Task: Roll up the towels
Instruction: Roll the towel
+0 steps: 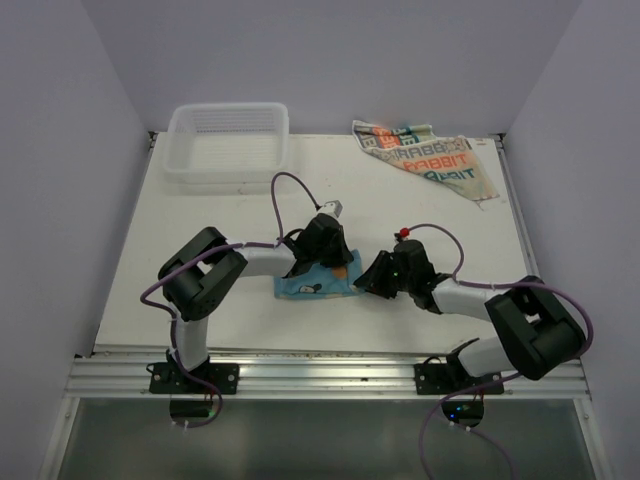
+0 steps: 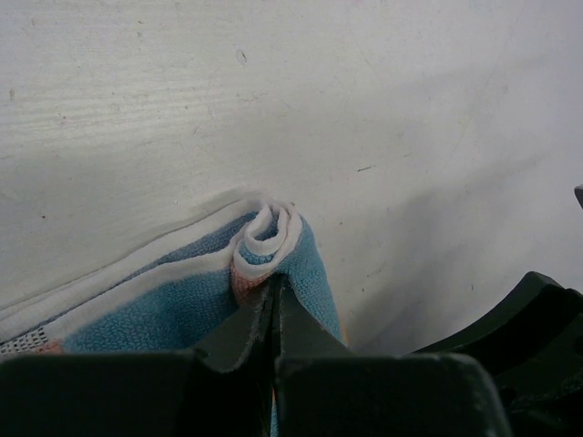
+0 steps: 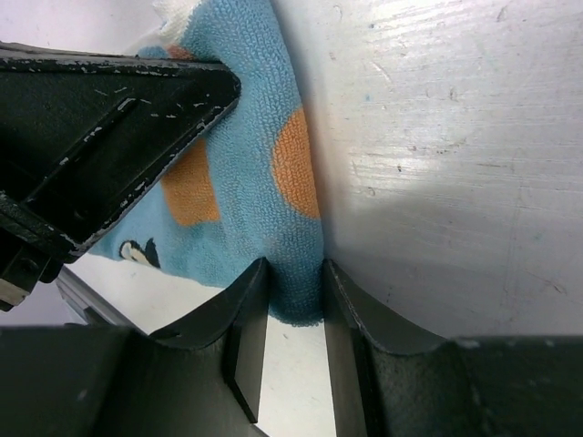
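Observation:
The light blue towel (image 1: pixel 312 285) lies partly rolled in the middle of the table, orange spots showing on it (image 3: pixel 241 118). My left gripper (image 1: pixel 333 264) is shut on its coiled white-edged end (image 2: pixel 266 232), fingertips (image 2: pixel 275 280) pressed together into the cloth. My right gripper (image 1: pixel 366 282) comes in from the right; its two fingers (image 3: pixel 296 273) pinch the towel's near corner, cloth filling the gap at the tips. The left gripper's black finger (image 3: pixel 118 127) shows just above. The cream "RABBIT" towel (image 1: pixel 425 158) lies spread flat at the back right.
A white slatted plastic basket (image 1: pixel 228 140) stands at the back left. Purple cables loop over both arms. Grey walls close the table on three sides, and a metal rail (image 1: pixel 320 372) runs along the near edge.

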